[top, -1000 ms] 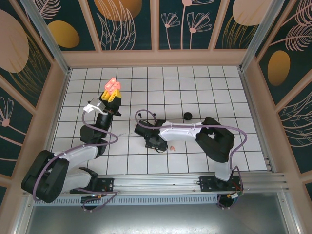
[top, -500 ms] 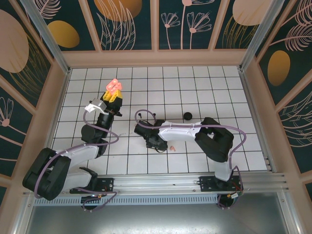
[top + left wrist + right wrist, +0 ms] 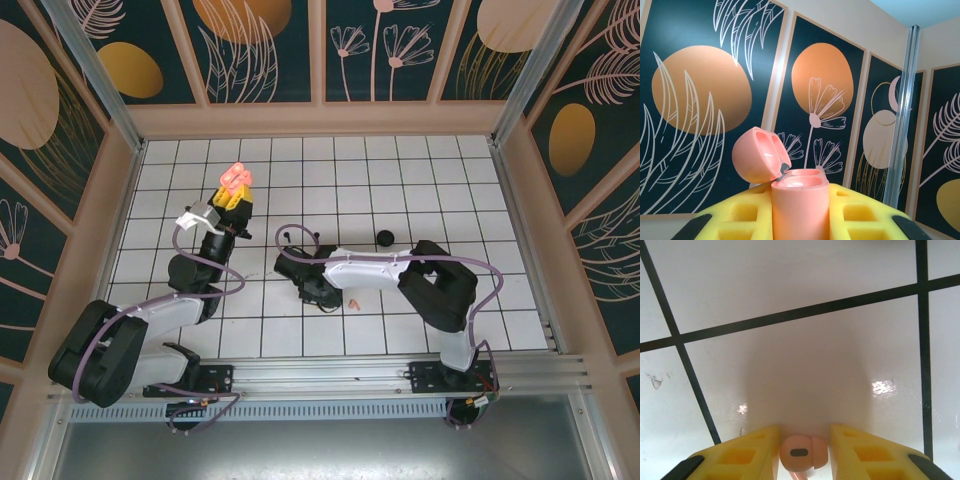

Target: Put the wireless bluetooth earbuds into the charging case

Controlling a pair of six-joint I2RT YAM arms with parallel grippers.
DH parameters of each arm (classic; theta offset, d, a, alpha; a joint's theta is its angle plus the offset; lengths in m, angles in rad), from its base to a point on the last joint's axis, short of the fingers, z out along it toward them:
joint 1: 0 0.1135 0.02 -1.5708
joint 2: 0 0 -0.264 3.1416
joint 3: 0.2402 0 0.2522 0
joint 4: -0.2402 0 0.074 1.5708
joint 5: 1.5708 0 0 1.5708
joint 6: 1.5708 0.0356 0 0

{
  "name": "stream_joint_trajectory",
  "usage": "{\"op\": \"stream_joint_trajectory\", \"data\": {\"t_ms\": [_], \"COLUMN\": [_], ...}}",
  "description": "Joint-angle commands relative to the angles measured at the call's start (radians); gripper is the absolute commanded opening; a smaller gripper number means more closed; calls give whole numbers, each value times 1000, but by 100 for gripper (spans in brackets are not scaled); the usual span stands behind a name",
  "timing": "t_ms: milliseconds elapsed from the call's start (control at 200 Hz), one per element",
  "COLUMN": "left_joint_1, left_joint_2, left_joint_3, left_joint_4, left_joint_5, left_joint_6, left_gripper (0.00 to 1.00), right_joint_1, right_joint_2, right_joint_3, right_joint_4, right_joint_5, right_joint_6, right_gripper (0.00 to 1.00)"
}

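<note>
Lit brightly and evenly from overhead in the top view, with only faint, soft shadows beneath the arms [image 3: 370,268] on the white table [image 3: 420,170]. Bows the metal frame posts [image 3: 95,70] outward toward the corners there.

Glares in two small white spots on the glossy table in the right wrist view, with a broad soft shadow pooled just ahead of the right hand [image 3: 803,432]. Blurs that hand's near edge.

Keeps the wall panels [image 3: 690,90] crisp in the left wrist view, and leaves the coral case [image 3: 800,205] perhaps slightly soft up close.
</note>
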Motion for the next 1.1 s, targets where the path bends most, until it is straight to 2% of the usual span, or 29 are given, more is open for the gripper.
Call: {"op": "stream_joint_trajectory", "data": {"t_ms": [0,225,726,1096], "left_joint_1": [-3,-3,-4,-4], "left_joint_2": [9,10,-23,-82], "left_joint_3": [1,8,40,78], "left_joint_4": [117,113,53,-56], "left_joint_5": [21,34,81,157], "left_joint_6": [-23,-28,-40,14], "left_gripper": [0,0,0,0], "right_joint_1": [10,10,-2,-74], "right_joint_2": [24,2,-159,-360], "right_joint_3": [21,1,-114,-143], "right_joint_4": [32,60,171,334], "right_joint_5": [4,18,139,265], "right_joint_6": [8,-4,-28,-211], "right_gripper": [29,22,22,22]}}
